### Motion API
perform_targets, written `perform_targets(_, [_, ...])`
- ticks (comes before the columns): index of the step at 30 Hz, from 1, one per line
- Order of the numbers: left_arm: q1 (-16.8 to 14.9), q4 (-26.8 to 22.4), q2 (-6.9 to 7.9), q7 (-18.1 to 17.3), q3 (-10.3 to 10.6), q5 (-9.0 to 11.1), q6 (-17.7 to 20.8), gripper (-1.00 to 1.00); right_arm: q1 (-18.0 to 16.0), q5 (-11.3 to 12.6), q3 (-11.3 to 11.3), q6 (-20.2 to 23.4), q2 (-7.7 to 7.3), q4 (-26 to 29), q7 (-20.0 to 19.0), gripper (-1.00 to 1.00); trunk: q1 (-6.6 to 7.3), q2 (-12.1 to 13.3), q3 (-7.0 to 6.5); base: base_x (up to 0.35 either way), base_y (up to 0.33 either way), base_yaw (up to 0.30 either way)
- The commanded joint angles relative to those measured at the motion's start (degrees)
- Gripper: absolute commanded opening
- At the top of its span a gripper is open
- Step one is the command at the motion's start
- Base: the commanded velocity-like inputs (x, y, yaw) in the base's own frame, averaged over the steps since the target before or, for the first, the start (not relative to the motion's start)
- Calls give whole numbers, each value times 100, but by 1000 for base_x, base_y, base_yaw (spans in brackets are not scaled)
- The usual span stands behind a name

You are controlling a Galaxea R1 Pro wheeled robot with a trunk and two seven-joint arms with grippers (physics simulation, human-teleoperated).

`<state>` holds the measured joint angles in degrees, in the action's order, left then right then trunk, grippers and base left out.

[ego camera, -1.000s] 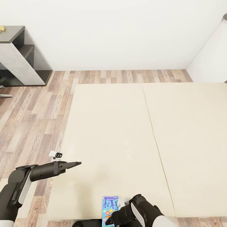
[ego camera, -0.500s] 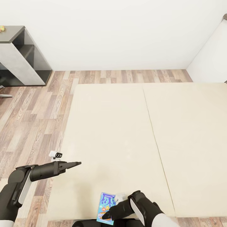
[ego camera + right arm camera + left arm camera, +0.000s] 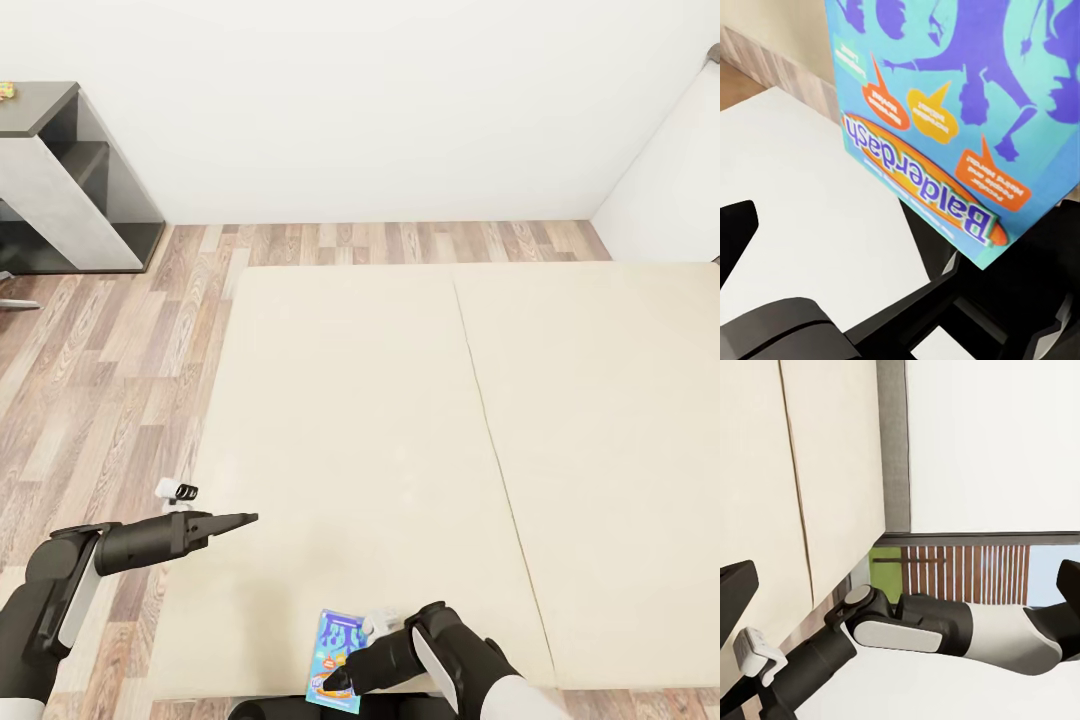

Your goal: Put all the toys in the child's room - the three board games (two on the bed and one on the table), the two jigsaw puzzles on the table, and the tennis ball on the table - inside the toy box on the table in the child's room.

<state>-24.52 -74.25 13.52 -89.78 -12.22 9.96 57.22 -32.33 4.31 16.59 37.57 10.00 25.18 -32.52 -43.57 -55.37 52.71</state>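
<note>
Blue board game (image 3: 340, 655) sits at six o'clock in the head view, at the near edge of the bed (image 3: 420, 420), with the right gripper (image 3: 340, 685) wide open at its lower end. Its long axis runs roughly from six toward twelve, leaning a little to one o'clock, and it looks tipped up off the mattress rather than lying flat. This is the arm doing the work; the left gripper (image 3: 240, 519) hangs at about eight o'clock over the bed's left edge, fingers spread wide open, nothing between them, well apart from the box.

Farther out, the mattress is bare all the way to twelve o'clock. At ten o'clock, across the wood floor (image 3: 110, 350), stands the dark end of the table (image 3: 45, 110), so the carry likely heads that way; the bin itself is not in sight.

From the right wrist, the box face (image 3: 945, 112) reads plainly, orange title band and speech bubbles included, detail too small from the head. From the left wrist I see the bed's grey frame (image 3: 892, 442) and the right forearm (image 3: 922, 622).
</note>
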Motion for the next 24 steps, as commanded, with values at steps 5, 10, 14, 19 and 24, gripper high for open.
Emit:
perform_targets(5, [-1, -2, 2, -22, 0, -7, 61, 100, -2, 36, 11, 35, 0, 4, 43, 100, -1, -3, 3, 0, 0, 0])
perform_targets(10, [-1, -2, 3, -22, 0, -11, 61, 100, 4, 26, 11, 35, 0, -2, 70, 100, -1, -3, 3, 0, 0, 0])
perform_targets(14, [-1, -2, 2, -22, 0, -11, 61, 100, 6, 28, 11, 16, 0, -3, 70, 100, -1, -3, 3, 0, 0, 0])
perform_targets(19, [-1, -2, -1, -22, 4, -12, 61, 100, 7, 33, 11, -22, 0, 0, 75, 100, -1, -3, 3, 0, 0, 0])
perform_targets(24, [-1, -2, 1, -22, 1, -12, 61, 100, 7, 31, 11, -40, 0, 11, 83, 100, -1, -3, 3, 0, 0, 0])
